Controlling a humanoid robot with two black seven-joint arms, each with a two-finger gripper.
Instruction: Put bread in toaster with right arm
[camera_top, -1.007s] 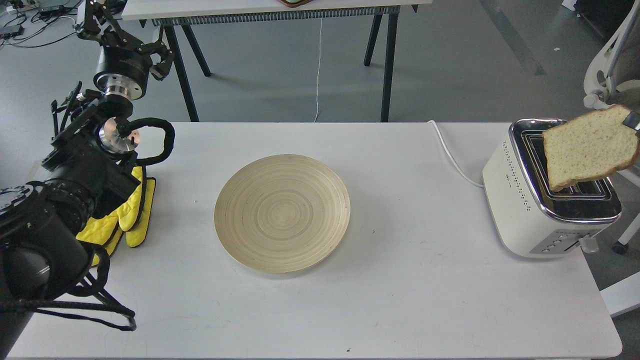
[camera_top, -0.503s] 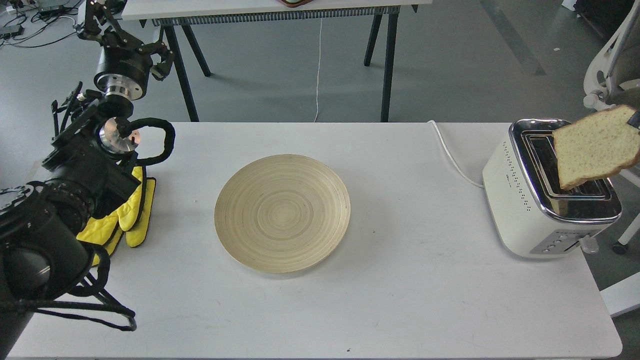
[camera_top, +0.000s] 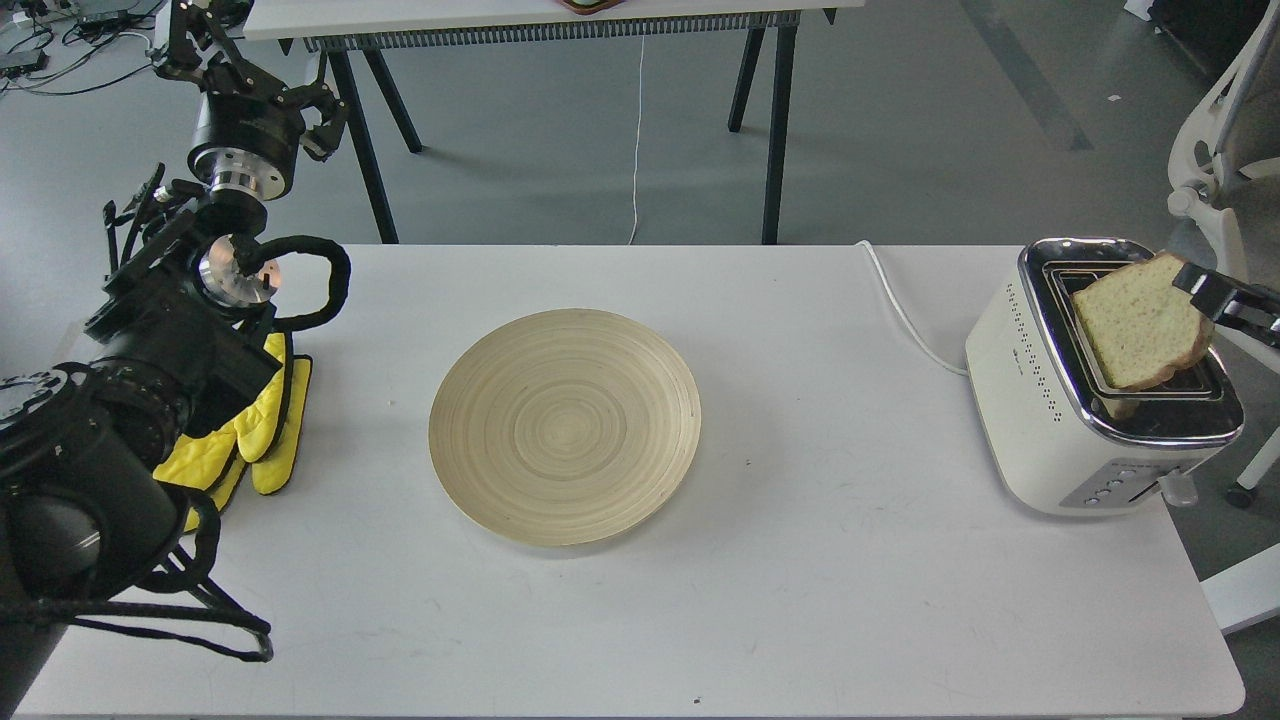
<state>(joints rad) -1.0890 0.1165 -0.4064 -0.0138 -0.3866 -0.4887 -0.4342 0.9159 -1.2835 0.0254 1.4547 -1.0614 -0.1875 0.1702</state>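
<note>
The bread (camera_top: 1138, 322) leans in the toaster (camera_top: 1040, 420), its lower edge down in a slot of the chrome top and its upper part sticking out, tilted to the right. My right gripper (camera_top: 1198, 284) comes in from the right edge and is shut on the bread's upper right crust, just above the toaster. My left gripper (camera_top: 250, 78) is raised at the far left, beyond the table's back edge, open and empty.
A round wooden plate (camera_top: 565, 425) lies in the middle of the white table (camera_top: 800, 600). Yellow gloves (camera_top: 255, 440) lie at the left under my left arm. The toaster's white cord (camera_top: 905, 310) runs back over the table. A white chair (camera_top: 1225, 150) stands behind the toaster.
My right gripper has come down and to the left with the bread. The slice went from hanging above the toaster to resting with its lower edge in a slot. The left arm has not moved.
</note>
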